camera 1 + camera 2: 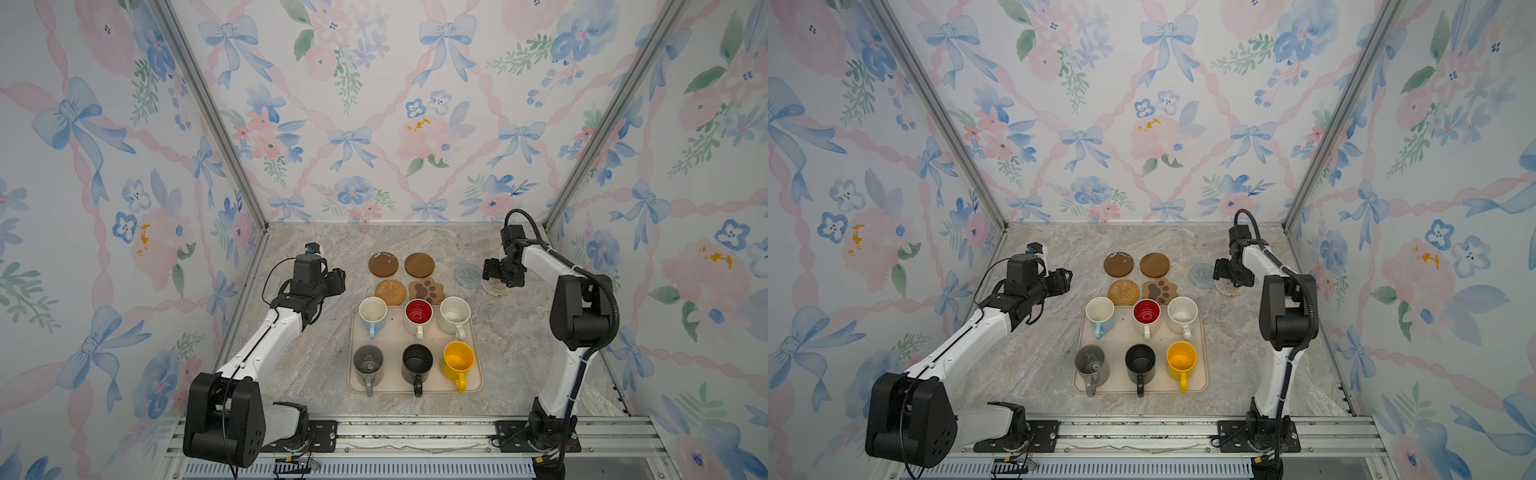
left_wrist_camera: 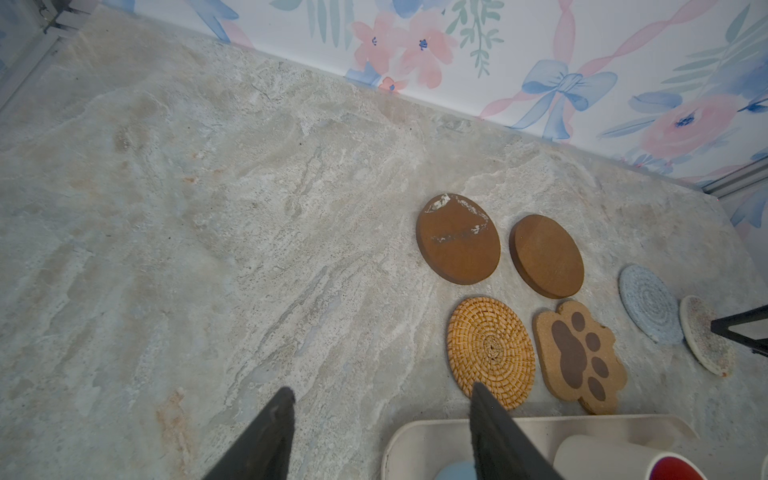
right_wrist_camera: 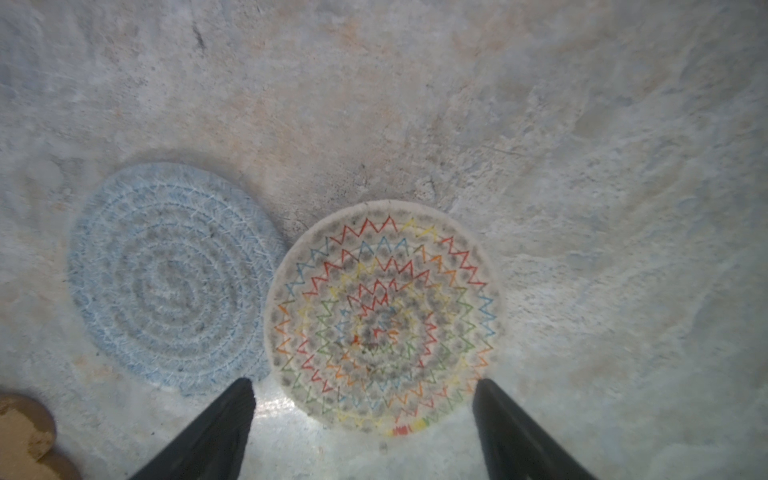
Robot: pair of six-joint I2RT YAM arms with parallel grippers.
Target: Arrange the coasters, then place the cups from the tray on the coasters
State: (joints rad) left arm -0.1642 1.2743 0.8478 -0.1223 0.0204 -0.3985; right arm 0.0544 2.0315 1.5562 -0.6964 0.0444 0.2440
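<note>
arms bent: right pincer [image 3: 363, 380] spread above cream coaster [image 3: 382, 307], left pincer [image 2: 381, 387] spread, empty.

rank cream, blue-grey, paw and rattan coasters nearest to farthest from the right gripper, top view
From the right gripper:
1. cream coaster, directly beneath it
2. blue-grey coaster, beside it, toward the middle
3. paw coaster, farther toward the middle
4. rattan coaster, beyond the paw, leftmost
</note>
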